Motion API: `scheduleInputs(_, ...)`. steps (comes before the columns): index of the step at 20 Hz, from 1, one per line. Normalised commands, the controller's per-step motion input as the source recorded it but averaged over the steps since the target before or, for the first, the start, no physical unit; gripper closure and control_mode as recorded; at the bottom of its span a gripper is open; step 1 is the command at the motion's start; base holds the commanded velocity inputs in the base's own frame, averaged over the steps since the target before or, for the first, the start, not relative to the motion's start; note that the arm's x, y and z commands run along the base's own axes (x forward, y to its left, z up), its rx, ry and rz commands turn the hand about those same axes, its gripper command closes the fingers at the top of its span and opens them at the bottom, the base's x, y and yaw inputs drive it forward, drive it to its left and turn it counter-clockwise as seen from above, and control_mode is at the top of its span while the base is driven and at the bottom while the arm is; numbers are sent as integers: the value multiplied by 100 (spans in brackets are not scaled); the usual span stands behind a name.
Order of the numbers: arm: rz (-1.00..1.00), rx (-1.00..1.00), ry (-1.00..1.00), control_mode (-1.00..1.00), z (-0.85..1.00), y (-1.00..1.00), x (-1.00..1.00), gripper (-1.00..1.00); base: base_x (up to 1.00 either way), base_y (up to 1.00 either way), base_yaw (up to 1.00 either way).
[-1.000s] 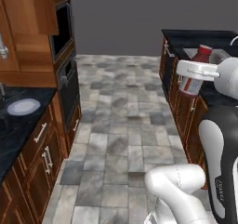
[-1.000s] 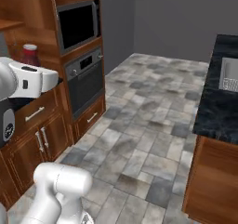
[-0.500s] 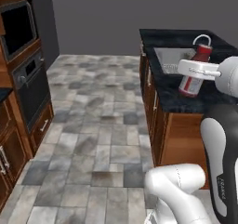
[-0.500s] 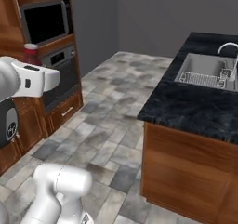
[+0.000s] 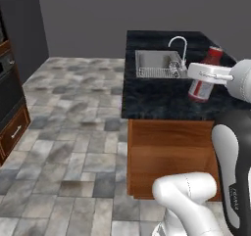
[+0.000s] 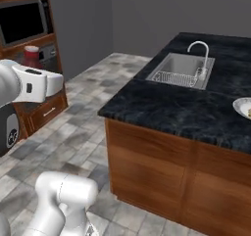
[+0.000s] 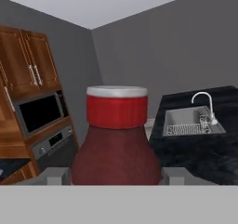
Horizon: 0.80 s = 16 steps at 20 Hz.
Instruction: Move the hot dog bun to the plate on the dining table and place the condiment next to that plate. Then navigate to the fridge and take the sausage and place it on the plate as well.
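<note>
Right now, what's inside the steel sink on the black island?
A wire rack lies in the steel sink, by the curved white faucet. The near wall hides part of the basin floor.

The condiment bottle sits in the hand, held up off the floor beside the near end of the dining counter in the left base view. The sink is set into that counter, with the faucet at its right side. In the right base view the plate lies on the counter to the right of the sink. The oven stands across the tiled floor, behind the bottle.
</note>
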Motion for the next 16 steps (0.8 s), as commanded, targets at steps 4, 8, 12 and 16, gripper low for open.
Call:
scheduleInputs(4, 0, 0, 0, 100, 0, 0, 0, 100, 18, -100, 11)
scheduleInputs(8, 0, 0, 0, 100, 0, 0, 0, 100, 24, -100, 16)
scheduleInputs(12, 0, 0, 0, 100, 0, 0, 0, 100, 23, -100, 18)
scheduleInputs(16, 0, 0, 0, 100, 0, 0, 0, 100, 15, -100, 18)
